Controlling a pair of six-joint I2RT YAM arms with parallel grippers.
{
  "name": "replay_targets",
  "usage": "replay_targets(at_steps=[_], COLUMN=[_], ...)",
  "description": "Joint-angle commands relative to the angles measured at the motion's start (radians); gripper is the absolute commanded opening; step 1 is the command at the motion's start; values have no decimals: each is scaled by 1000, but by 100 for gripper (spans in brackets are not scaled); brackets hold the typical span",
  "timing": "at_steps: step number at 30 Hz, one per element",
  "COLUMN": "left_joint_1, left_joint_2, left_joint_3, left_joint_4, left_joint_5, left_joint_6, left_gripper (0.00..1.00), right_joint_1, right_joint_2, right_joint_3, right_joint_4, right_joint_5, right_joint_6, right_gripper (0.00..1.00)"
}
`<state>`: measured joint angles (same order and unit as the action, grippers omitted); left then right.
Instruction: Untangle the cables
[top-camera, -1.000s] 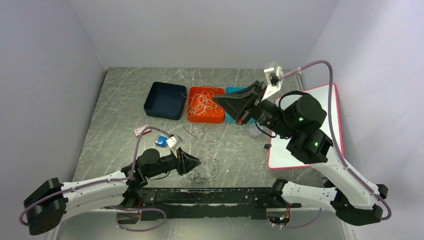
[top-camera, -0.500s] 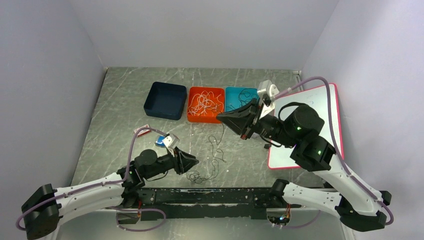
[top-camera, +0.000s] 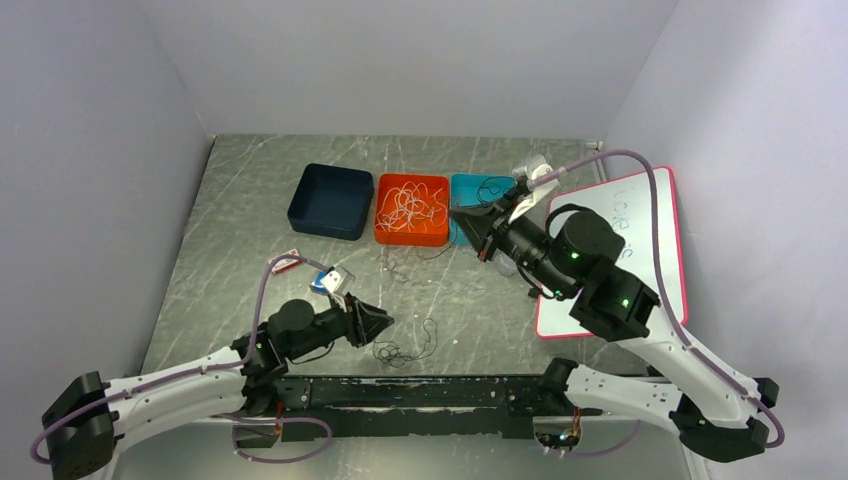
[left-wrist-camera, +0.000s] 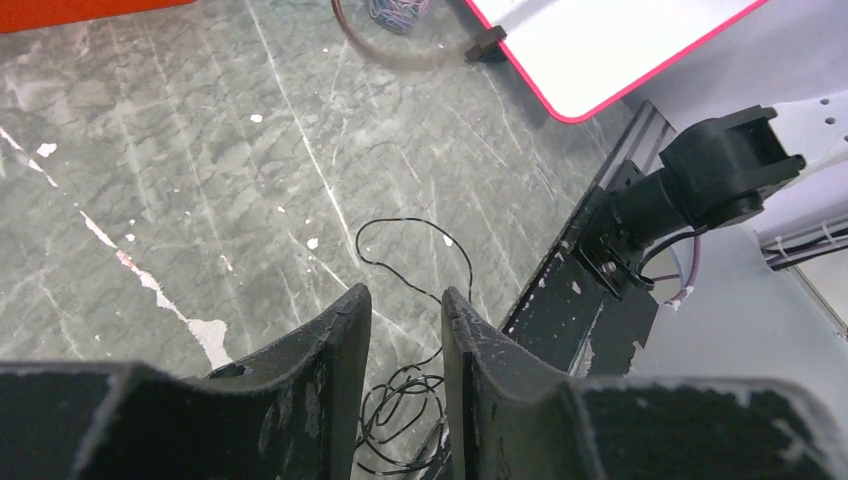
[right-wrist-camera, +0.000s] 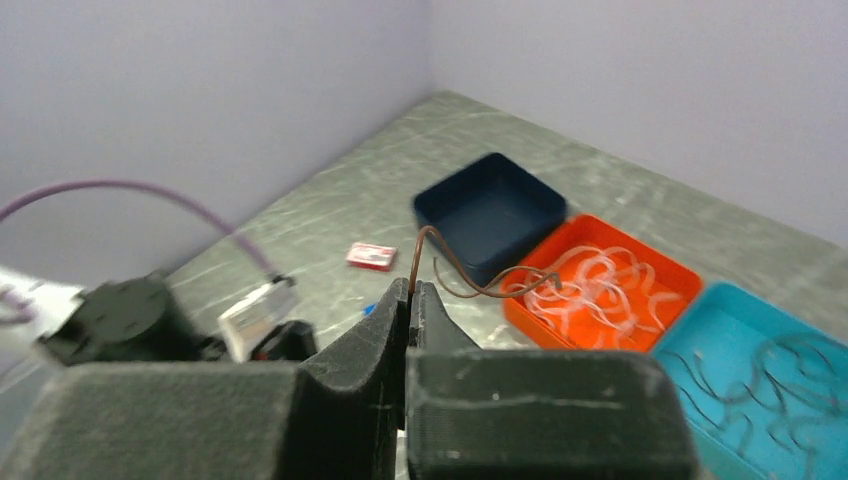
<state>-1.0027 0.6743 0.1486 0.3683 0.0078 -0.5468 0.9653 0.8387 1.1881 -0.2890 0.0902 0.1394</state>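
A tangle of thin black cables (top-camera: 405, 350) lies on the table near the front rail. My left gripper (top-camera: 388, 322) hovers low at the tangle's left edge. In the left wrist view its jaws (left-wrist-camera: 407, 300) stand apart, the coiled black cable (left-wrist-camera: 395, 400) lying on the table beneath the gap and nothing pinched. My right gripper (top-camera: 462, 215) hangs above the table by the teal tray. It is shut (right-wrist-camera: 412, 288) on one thin brownish cable (right-wrist-camera: 480, 292) that sticks up from the tips and curls off to the right.
Three trays stand in a row at the back: dark blue (top-camera: 330, 200), orange (top-camera: 385, 235) holding white cables (top-camera: 408, 205), and teal (top-camera: 460, 185) holding dark cables. A pink-edged whiteboard (top-camera: 620, 250) lies to the right. A small red-and-white card (top-camera: 284, 262) lies left of centre.
The left jaws have parted a little over the black tangle. The right gripper stayed by the teal tray with its cable, shifting a little sideways and sinking lower.
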Motion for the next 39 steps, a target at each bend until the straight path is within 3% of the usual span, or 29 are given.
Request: replay_targets(at_steps=[1, 7, 12, 21, 39], left_joint_1=[6, 6, 6, 6, 6], left_joint_2=[-13, 22, 32, 42, -46], left_joint_3=[23, 46, 53, 114, 124], left_joint_4=[-54, -62, -60, -169, -243], left_joint_5=[-55, -40, -33, -59, 15], left_joint_6=[-16, -17, -33, -25, 0], left_gripper=[38, 38, 38, 37, 39], right_joint_1=[4, -2, -52, -342, -597], right_joint_2=[40, 135, 186, 271, 516], right_joint_3=[19, 56, 70, 90, 153], right_joint_4=[-39, -36, 34, 111, 224], right_joint_5=[315, 503, 551, 343, 115], right_joint_6=[19, -21, -78, -78, -58], right_gripper=[0, 0, 0, 0, 0])
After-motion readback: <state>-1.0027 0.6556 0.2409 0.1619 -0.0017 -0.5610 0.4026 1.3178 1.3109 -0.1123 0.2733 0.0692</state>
